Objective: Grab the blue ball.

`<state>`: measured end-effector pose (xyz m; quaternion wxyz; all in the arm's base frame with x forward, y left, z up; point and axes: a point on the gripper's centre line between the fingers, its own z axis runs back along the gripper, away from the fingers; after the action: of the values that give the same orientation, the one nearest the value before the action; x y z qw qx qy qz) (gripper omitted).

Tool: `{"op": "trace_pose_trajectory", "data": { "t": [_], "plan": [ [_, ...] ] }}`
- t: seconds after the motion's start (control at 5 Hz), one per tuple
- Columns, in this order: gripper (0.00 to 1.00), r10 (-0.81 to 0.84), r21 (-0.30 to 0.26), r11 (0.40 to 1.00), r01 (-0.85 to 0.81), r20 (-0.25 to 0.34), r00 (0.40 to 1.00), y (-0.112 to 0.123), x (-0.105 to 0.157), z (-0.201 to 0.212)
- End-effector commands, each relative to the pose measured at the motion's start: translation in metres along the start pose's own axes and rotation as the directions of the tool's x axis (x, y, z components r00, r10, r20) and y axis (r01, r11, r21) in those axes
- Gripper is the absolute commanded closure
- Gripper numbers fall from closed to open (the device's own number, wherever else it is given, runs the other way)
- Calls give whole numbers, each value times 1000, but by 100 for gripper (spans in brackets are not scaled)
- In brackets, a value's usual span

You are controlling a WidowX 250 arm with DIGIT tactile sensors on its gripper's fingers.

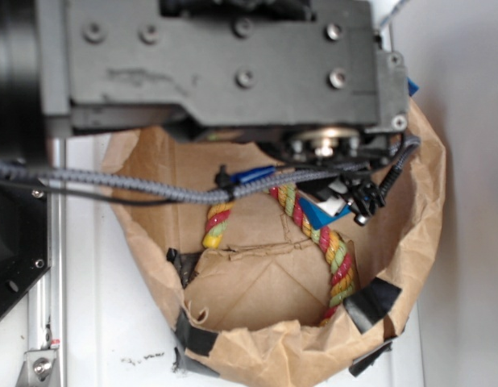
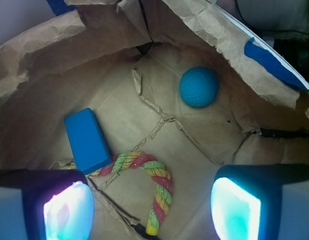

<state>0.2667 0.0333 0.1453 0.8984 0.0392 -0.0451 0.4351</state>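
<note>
wrist view looks down into a brown paper bag (image 2: 39, 55) w/ crumpled walls. the blue ball (image 2: 199, 87) sits on the bag floor, upper right, near the bag's far-right wall, touching nothing else. the gripper (image 2: 152, 207) is wide open, holding nothing; its two fingertips (image 2: 68, 210) show at the bottom corners of the frame, well apart from the ball. a flat blue block (image 2: 86, 140) lies left of centre, its lower end just beside a red-yellow-green rope (image 2: 154, 185) that curves across the floor betw the fingers. blue tape (image 2: 272, 62) runs along the bag rim at right. in the exterior view the arm's grey body (image 1: 225, 60) hangs over the bag (image 1: 410, 242), blocking the ball; rope (image 1: 334, 258) & a corner of the block (image 1: 317, 214) are visible below a braided cable (image 1: 136, 187).
</note>
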Motion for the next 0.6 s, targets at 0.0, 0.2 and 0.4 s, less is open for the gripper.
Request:
{"op": "trace_pose_trajectory", "data": {
  "t": [0.0,0.2,0.4],
  "plan": [
    [0,283,-33,959,-282,35,958,4,8,-47],
    [0,363,-46,932,-361,85,928,13,1,-58],
    [0,419,-70,907,-414,90,903,23,10,-67]
  ]
}}
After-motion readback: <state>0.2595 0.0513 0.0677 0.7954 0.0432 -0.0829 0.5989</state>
